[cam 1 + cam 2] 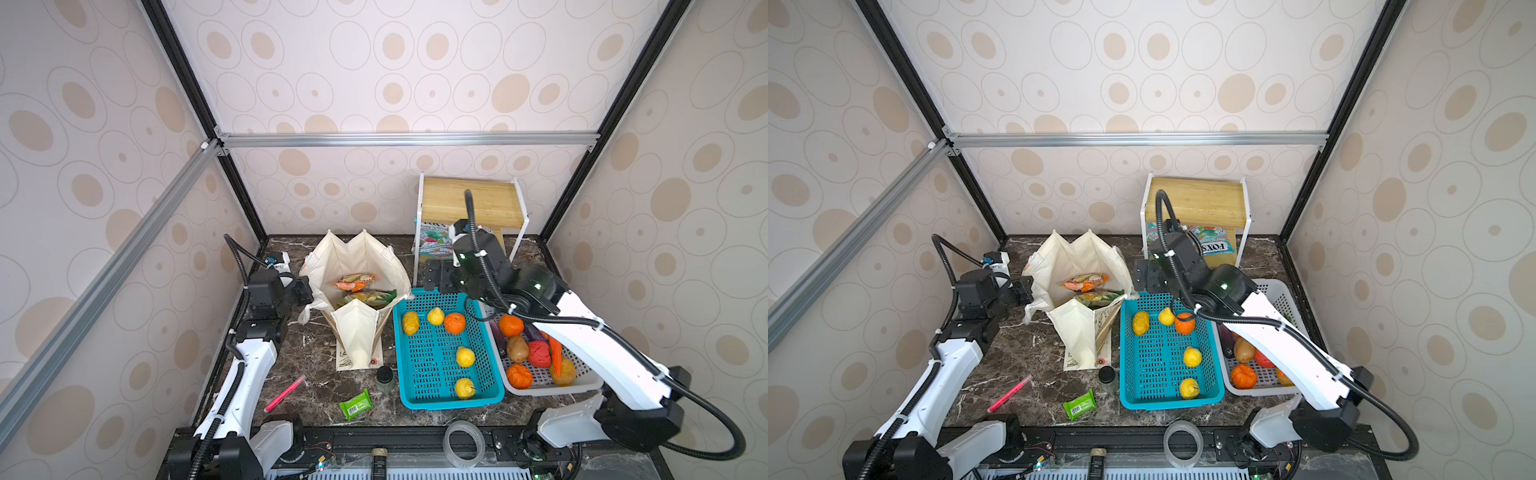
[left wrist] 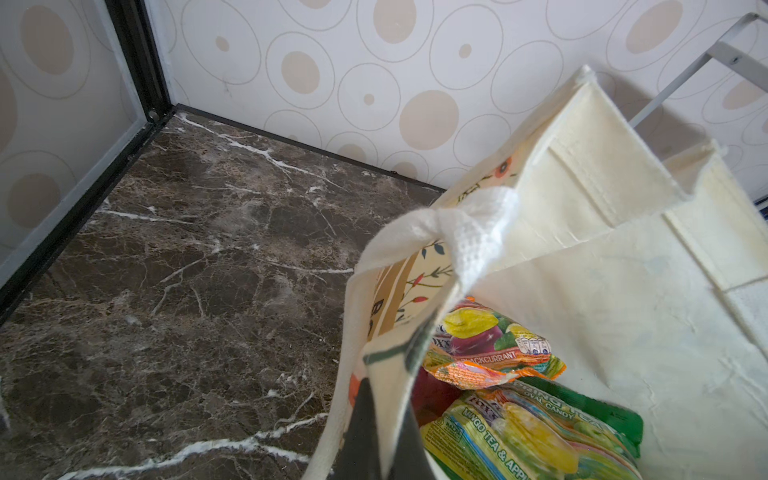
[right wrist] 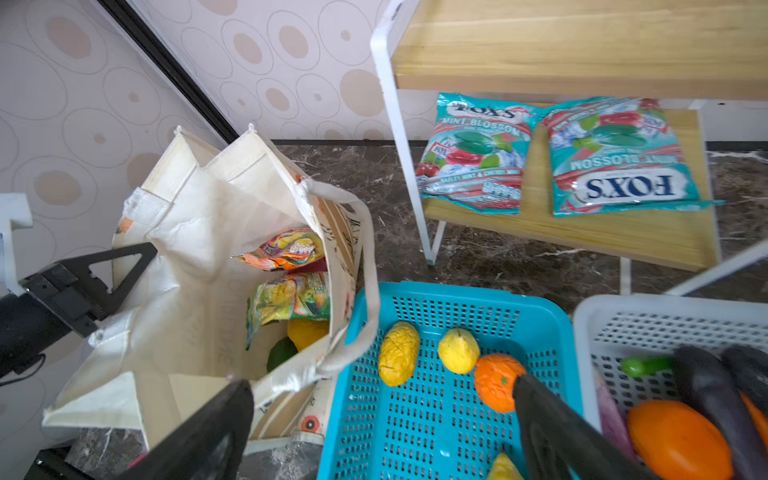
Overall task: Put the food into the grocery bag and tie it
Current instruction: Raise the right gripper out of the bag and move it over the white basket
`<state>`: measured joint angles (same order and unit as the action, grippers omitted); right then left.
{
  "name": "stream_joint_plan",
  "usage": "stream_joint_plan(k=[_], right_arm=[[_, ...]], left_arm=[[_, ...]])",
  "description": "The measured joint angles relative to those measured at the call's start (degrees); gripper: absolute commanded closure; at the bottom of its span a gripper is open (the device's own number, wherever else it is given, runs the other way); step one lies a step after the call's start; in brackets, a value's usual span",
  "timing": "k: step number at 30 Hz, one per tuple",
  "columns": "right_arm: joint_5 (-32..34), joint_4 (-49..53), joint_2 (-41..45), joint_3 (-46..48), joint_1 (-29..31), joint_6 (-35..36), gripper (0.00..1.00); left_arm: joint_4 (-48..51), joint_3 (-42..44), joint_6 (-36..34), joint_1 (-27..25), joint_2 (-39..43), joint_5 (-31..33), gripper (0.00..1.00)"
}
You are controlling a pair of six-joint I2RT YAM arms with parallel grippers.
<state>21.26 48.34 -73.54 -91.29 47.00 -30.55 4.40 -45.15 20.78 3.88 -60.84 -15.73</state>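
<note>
A dark marble counter carries a two-tier shelf at the back right. The left arm reaches in from the left and its jaws are clamped on the bag's near-left rim, as the left wrist view shows. The right arm stretches over the baskets. Its jaws are spread wide with nothing between them, above the blue basket's far end beside the bag.

The bag stands open at mid-counter, touching the blue basket, and one handle drapes over that basket's corner. A white basket of mixed toy produce sits just right of the blue one.

In the bag lie an orange packet and a green packet, over a yellow fruit and a dark green ball. Two mint packets lie on the shelf's lower board. A small green wrapper, a pink marker and a jar lie near the front.
</note>
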Motion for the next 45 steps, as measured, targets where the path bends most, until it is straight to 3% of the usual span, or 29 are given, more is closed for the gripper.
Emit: stream_joint_plan(k=[7,18,26,34,45], right_arm=[[-3.08,4.72,8.28,14.29,-21.18,-3.04,0.00],[-3.87,10.75,14.60,28.44,-34.18,-12.20,0.01],[-13.68,8.90,15.78,39.89,-45.90,-13.99,0.07],[-21.09,2.19,11.23,45.51,-47.52,-13.40,0.21],[-22.69,-2.78,6.47,46.97,-47.80,-13.31,0.22]], left_arm=[[0.39,-0.11,-0.02,0.00,-0.04,0.63,1.00],[0.63,-0.11,-0.04,0.00,-0.04,0.79,1.00],[0.66,-0.13,-0.04,0.00,-0.15,0.81,1.00],[0.68,-0.17,-0.04,0.00,-0.26,0.81,1.00],[0.68,-0.22,-0.04,0.00,-0.50,0.85,1.00]])
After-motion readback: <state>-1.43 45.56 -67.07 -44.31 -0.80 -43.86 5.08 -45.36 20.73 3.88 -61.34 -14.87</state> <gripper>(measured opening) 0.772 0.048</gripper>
